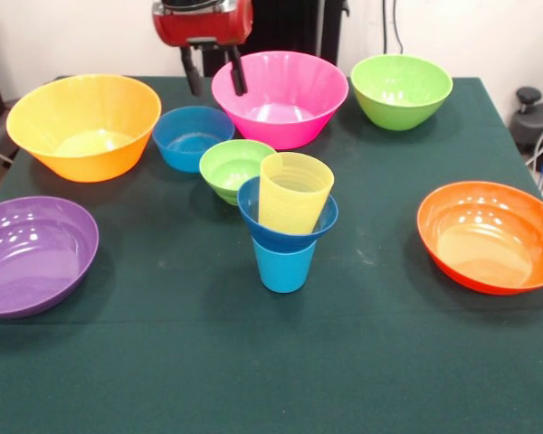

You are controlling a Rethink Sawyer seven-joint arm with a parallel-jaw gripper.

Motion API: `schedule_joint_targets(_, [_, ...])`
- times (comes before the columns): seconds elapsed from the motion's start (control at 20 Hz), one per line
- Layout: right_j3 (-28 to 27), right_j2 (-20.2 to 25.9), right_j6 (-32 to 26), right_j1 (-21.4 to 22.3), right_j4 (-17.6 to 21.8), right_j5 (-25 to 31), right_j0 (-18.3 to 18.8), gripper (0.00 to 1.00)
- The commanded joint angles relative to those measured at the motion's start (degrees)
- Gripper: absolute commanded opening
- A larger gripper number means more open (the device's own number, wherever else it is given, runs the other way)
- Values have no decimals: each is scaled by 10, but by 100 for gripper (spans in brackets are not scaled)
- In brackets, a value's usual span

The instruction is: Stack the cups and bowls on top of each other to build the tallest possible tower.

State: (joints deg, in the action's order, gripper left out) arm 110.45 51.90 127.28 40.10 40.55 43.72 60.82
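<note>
No text, label or number can be read anywhere (bowls and cups are plain).

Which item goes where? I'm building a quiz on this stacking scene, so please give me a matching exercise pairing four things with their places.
Things:
1. yellow cup
2. dark blue bowl
3. small lime green bowl
4. orange bowl

Places:
A. resting on the light blue cup
B. alone at the picture's right edge
C. standing inside the dark blue bowl
D. on the table, just behind the stack

Pairs: 1-C, 2-A, 3-D, 4-B
</note>
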Motion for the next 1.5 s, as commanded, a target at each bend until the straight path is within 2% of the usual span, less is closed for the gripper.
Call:
schedule_joint_targets(0.05, [-58, -2, -166, -30, 7, 56, -12, 100])
schedule_joint_targets(0.25, [-71, -9, -181, -49, 18, 45, -12, 100])
schedule_joint_targets(0.6, [-106, -28, -206, -109, 55, 16, -18, 100])
schedule_joint_targets(1.5, [-150, -39, -240, -188, 101, -7, -15, 100])
